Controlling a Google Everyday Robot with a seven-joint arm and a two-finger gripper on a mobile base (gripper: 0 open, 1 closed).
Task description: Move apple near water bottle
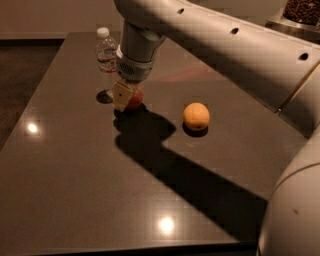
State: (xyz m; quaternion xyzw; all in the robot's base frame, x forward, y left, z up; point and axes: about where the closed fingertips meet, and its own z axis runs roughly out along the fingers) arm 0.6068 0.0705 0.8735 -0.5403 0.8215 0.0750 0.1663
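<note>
— Red apple [136, 98]: where is it held?
— It is clamped between the fingers of the gripper [128, 98], low over the dark table [65, 165].
— And the water bottle [106, 60]?
— It is found just beside, to the far left of the apple; only a release seems needed. The orange [196, 116] lies well apart, right.

Break room maybe: dark glossy grey table [75, 200], brown snack container [302, 10] beyond its far-right corner; gripper [128, 97] above its far-left, clamping round red apple [136, 99].
</note>
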